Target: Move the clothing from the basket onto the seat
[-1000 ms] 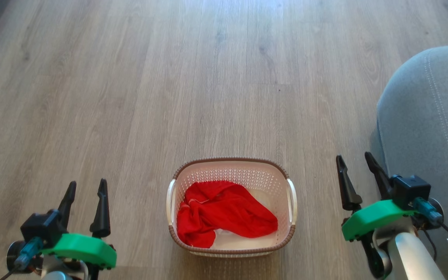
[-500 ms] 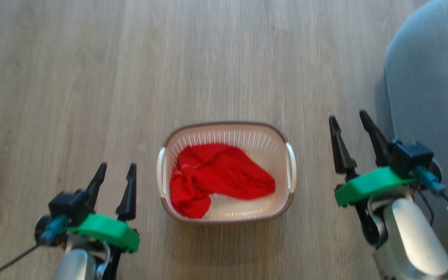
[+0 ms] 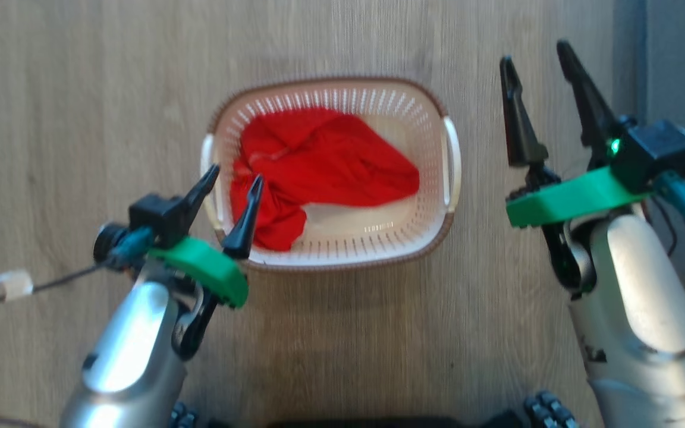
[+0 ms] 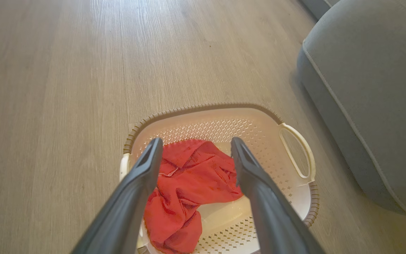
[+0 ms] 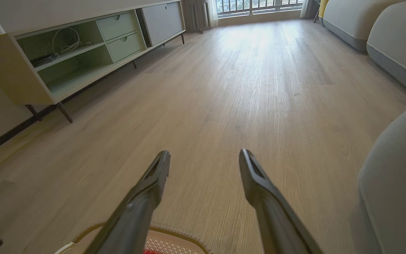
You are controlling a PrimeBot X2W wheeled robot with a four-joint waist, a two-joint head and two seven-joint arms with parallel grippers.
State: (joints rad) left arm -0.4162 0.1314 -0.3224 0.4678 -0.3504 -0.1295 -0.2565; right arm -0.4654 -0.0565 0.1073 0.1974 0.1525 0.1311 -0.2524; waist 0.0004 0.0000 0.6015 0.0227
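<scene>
The clothing (image 3: 319, 160) is a crumpled bright red heap across most of the width of the cream basket (image 3: 330, 80), which stands on the wooden floor. My left gripper (image 3: 235, 174) is open above the basket's near left corner, one finger over the rim and one over the red fabric. In the left wrist view the open left gripper (image 4: 196, 140) frames the clothing (image 4: 189, 176) inside the basket (image 4: 203, 107). My right gripper (image 3: 534, 52) is open and holds nothing, right of the basket and beside the grey seat (image 3: 681, 59). The right wrist view shows the right gripper (image 5: 204, 152) over bare floor.
The seat (image 4: 375, 88) lies right of the basket, with a strip of floor between them. A low cabinet (image 5: 65, 60) with shelves and drawers lines the far left wall. More cushions (image 5: 397, 42) sit far right. A cable with a white tag (image 3: 9, 284) trails from my left wrist.
The head camera has tipped down, so the basket sits higher in the picture. My left gripper has moved right and forward, from beside the basket to over its left corner. Both grippers stay open.
</scene>
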